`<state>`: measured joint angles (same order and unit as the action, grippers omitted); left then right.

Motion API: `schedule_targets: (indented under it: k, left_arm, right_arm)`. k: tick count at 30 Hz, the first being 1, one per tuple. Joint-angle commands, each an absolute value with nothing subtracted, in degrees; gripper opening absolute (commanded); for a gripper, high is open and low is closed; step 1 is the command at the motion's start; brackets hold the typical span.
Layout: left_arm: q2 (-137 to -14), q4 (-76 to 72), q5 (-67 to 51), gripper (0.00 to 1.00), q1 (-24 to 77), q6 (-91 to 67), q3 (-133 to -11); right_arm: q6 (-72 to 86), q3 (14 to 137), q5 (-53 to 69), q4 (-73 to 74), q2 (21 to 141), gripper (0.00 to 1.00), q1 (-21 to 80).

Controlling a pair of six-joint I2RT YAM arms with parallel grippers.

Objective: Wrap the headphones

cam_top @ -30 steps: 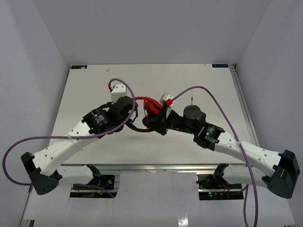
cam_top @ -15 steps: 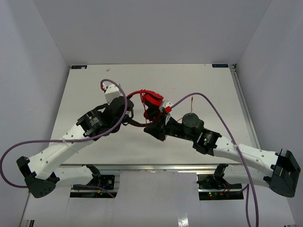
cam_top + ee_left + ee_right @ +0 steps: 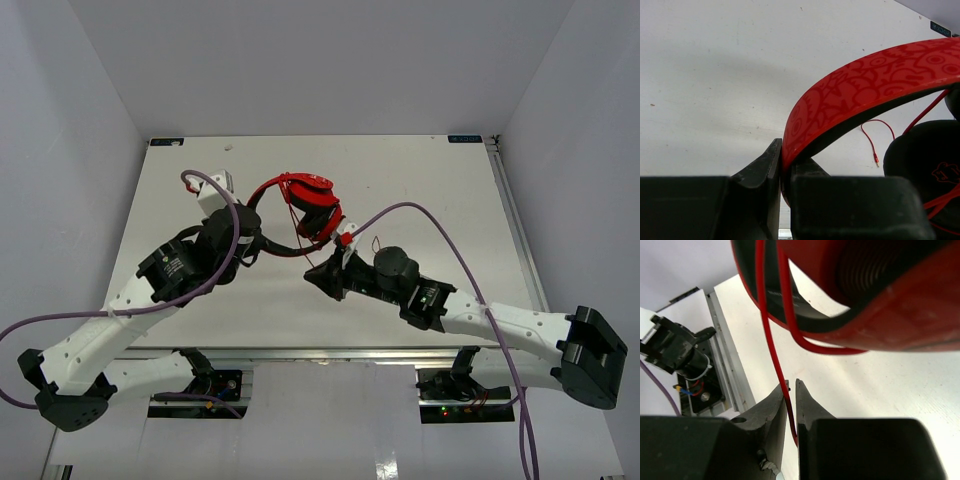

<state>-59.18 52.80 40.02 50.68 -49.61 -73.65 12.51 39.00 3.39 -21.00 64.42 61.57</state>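
The left gripper [image 3: 782, 150] is closed tightly on the headphones [image 3: 305, 200]. The patterned red headband [image 3: 860, 80] is clamped edge-on between its two black fingers. From the clamp, the headband is seen arching up and away to the right, its black lining underneath. A black ear pad [image 3: 920, 150] is seen under the far end of the headband, crossed by thin red strands.

The right gripper [image 3: 791, 387] is placed just under the headphones, below a red ear cup [image 3: 900, 305]. Its jaws are parted by only a narrow slit. The thin red cable [image 3: 771, 340] is threaded down through that slit from the ear cup, beside a second loop that is draped around the cup. Whether the cable is pinched firmly cannot be told.

Beyond the headband, a loose end of the cable is seen curling to a small plug [image 3: 875, 159].

From above, the headphones are seen over the middle of a white table [image 3: 420, 180]. The left arm [image 3: 120, 320] is stretched towards them from one side and the right arm [image 3: 480, 315] from the other. A purple hose [image 3: 440, 215] is looped along each arm.
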Motion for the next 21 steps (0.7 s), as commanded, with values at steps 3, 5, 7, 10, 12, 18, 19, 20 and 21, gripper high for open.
schedule_targets:
  k: [3, 5, 7, 10, 12, 18, 19, 20, 21]
  left_arm:
    - [-55.2, 49.2, 37.5, 0.0, 50.6, -51.9, -76.1]
    - [-54.8, 49.2, 36.8, 0.0, 50.7, -51.9, -76.0]
    - [-54.5, 49.2, 36.3, 0.0, 50.7, -52.1, -75.8]
    - [-54.1, 49.2, 35.4, 0.0, 50.6, -52.2, -75.3]
    - [-53.6, 49.2, 34.8, 0.0, 50.6, -52.5, -74.9]
    - [-52.1, 49.1, 33.2, 0.0, 50.6, -52.4, -74.7]
    - [-51.8, 49.3, 33.1, 0.0, 50.6, -52.3, -74.6]
    - [-51.5, 49.4, 32.9, 0.0, 50.7, -52.2, -74.6]
    - [-51.1, 49.4, 32.5, 0.0, 50.7, -52.3, -74.5]
  right_arm:
    - [9.9, 33.6, 0.2, -30.1, 67.5, 0.17, 61.9]
    - [9.3, 32.1, -1.7, -32.9, 68.8, 0.17, 61.9]
    - [8.5, 31.3, -2.0, -35.1, 69.7, 0.17, 61.9]
    - [7.4, 30.0, -1.5, -38.6, 71.0, 0.17, 61.9]
    - [6.5, 29.2, -1.5, -40.8, 72.2, 0.18, 61.9]
    - [5.4, 28.7, -2.1, -43.1, 75.5, 0.18, 61.7]
    - [5.4, 28.4, -1.9, -43.7, 76.0, 0.18, 61.6]
    - [5.5, 28.1, -1.6, -44.4, 76.5, 0.18, 61.4]
    - [5.7, 27.9, -1.4, -45.2, 77.0, 0.17, 61.1]
